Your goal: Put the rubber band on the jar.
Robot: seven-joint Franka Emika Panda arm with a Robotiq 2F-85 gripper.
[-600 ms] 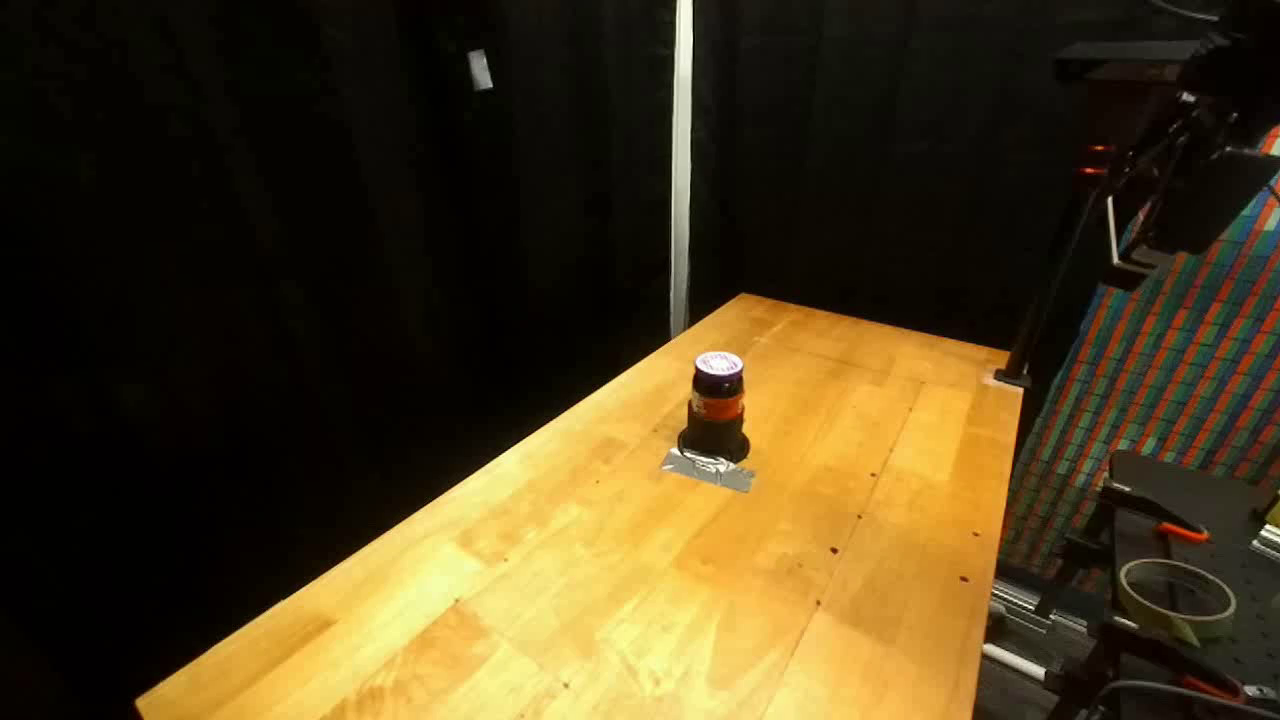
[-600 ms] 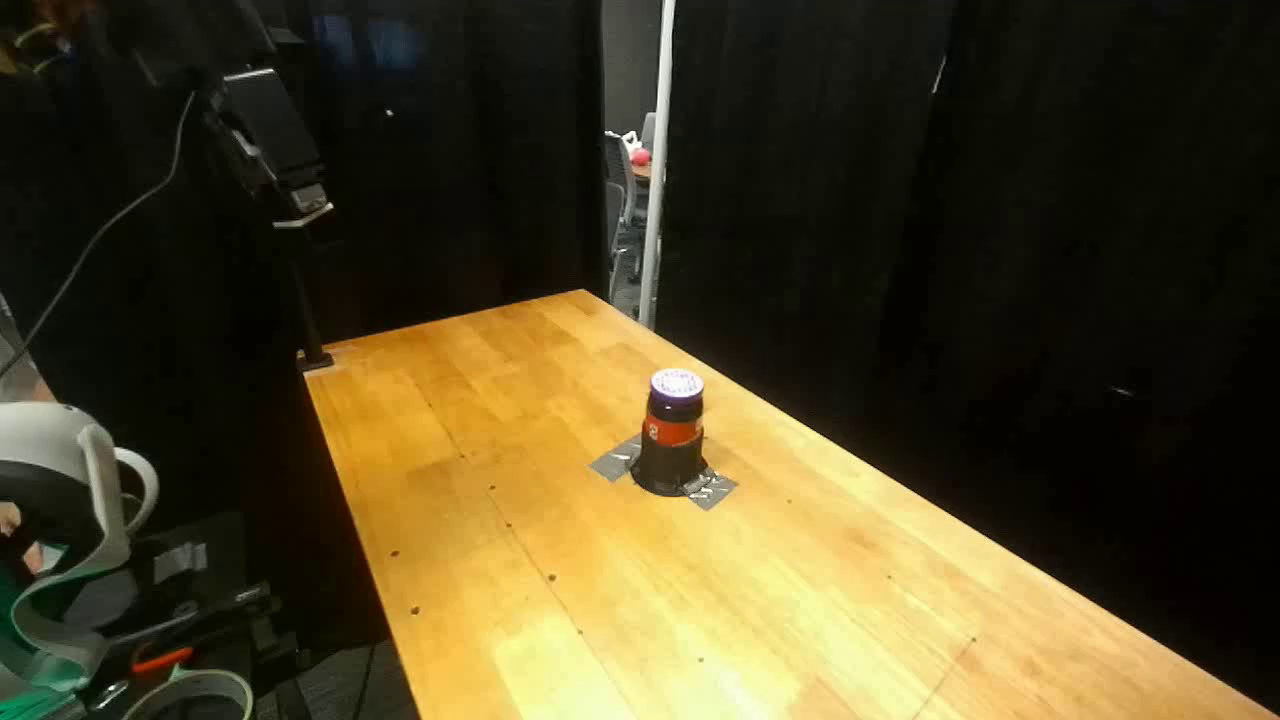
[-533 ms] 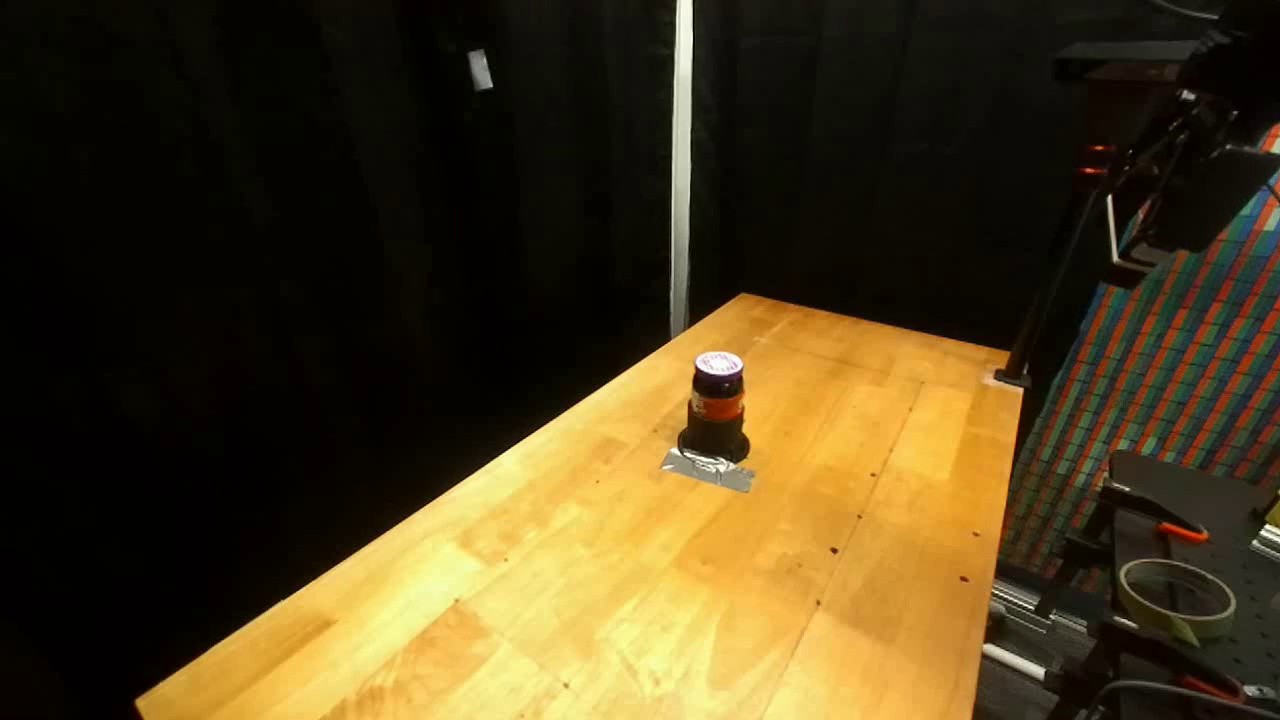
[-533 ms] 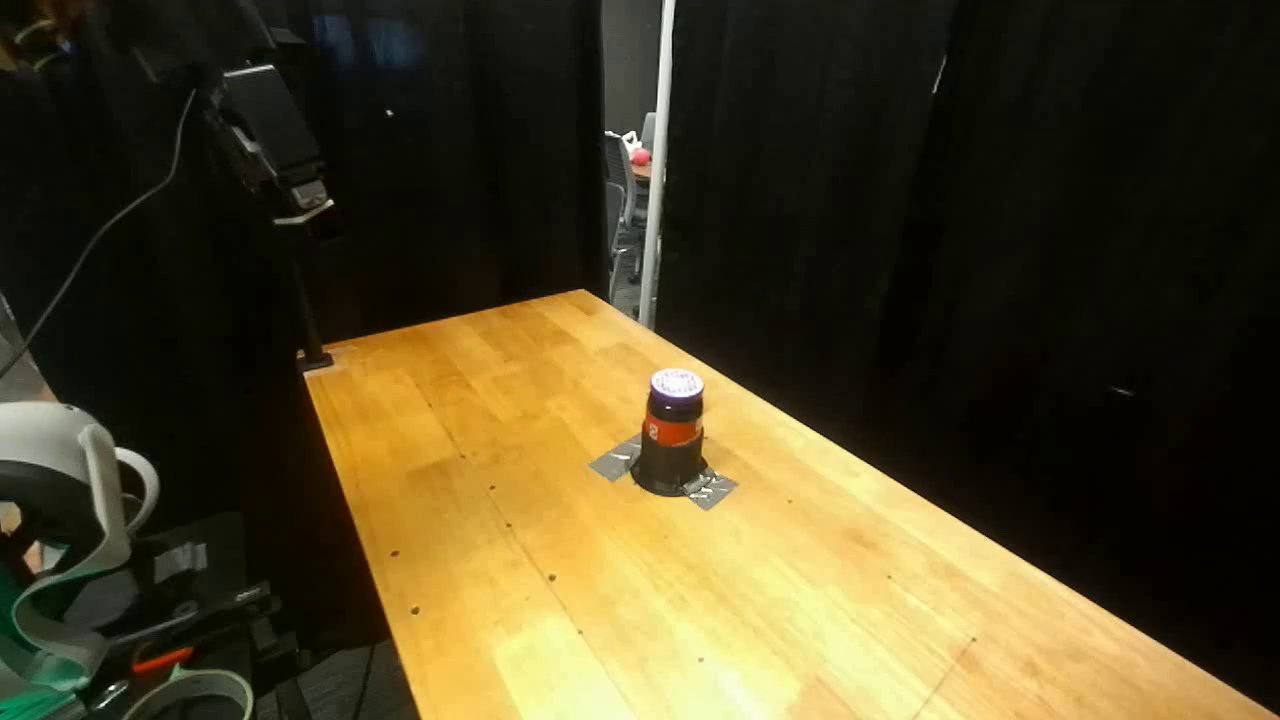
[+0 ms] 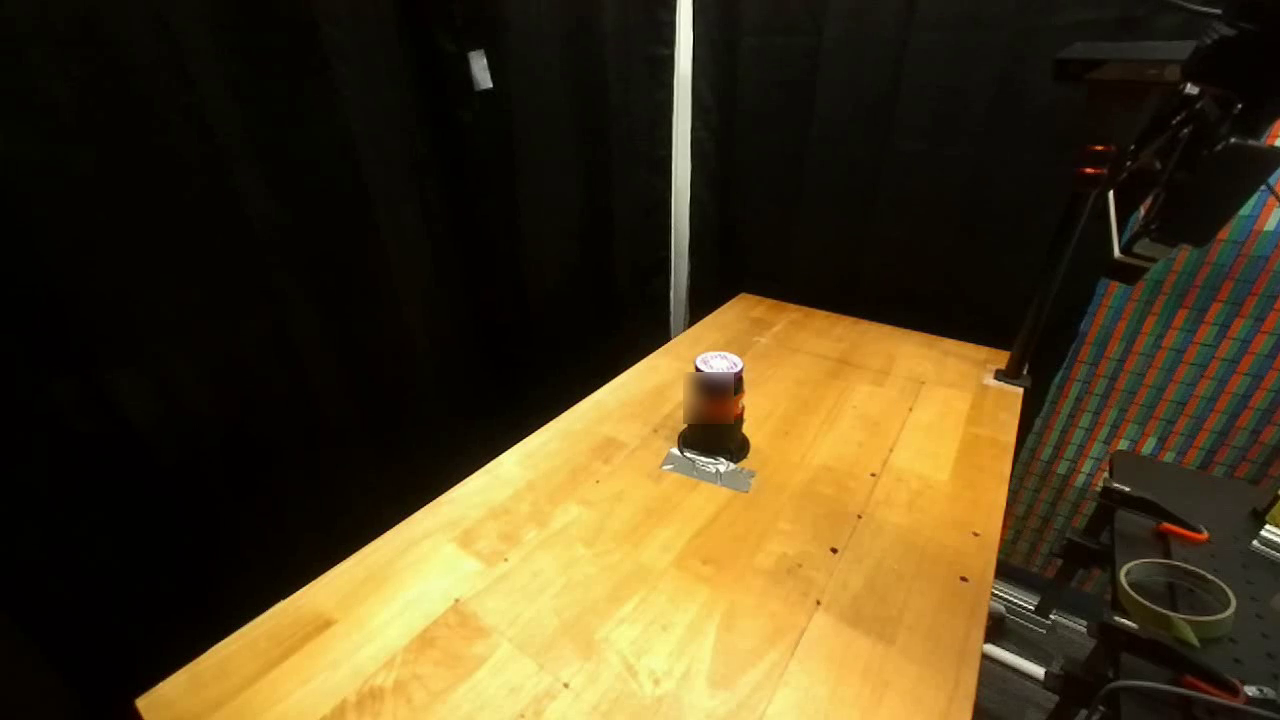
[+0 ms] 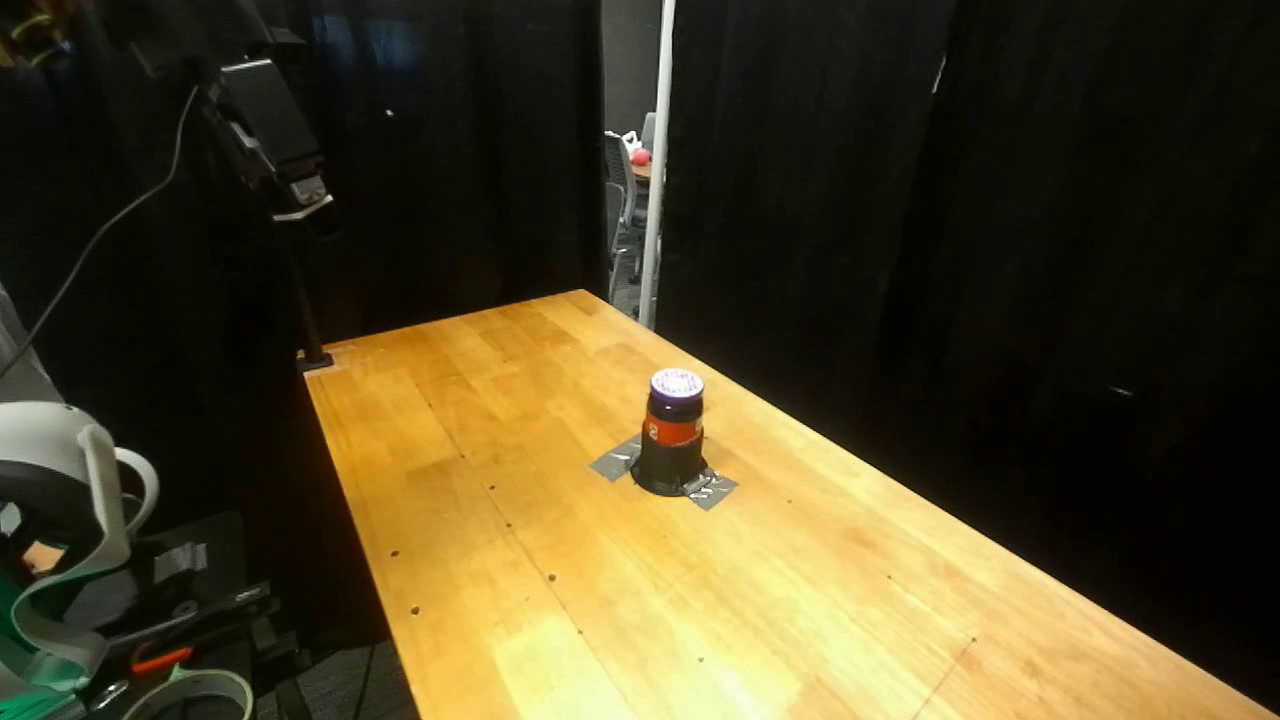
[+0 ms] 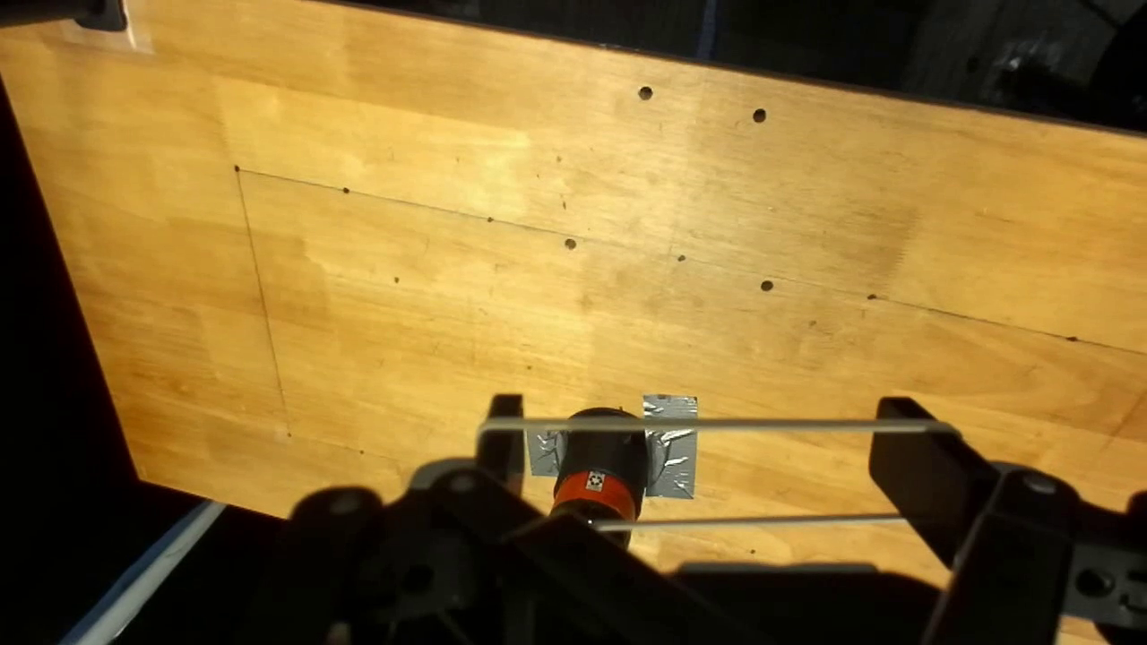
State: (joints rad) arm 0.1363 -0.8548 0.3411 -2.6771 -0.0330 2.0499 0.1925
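Note:
The jar (image 5: 720, 402) stands upright on the table in both exterior views, with a white-purple lid, orange-red label and dark lower part. It also shows in an exterior view (image 6: 673, 430) and in the wrist view (image 7: 596, 491), where a finger hides its top. My gripper (image 7: 699, 421) is open. A pale rubber band (image 7: 780, 425) is stretched around both fingers as a long loop. In the wrist view the jar appears behind the loop, near the left finger. In an exterior view the gripper (image 6: 303, 210) and band hang high at the table's left, well apart from the jar.
Silver tape (image 6: 712, 491) lies flat at the jar's base. A black post base (image 6: 315, 362) sits on the far table corner. A side stand holds a tape roll (image 5: 1178, 598). A white headset (image 6: 60, 470) stands beside the table. A blurred patch covers part of the jar.
The gripper, with the band on it, has not moved. The jar has not moved.

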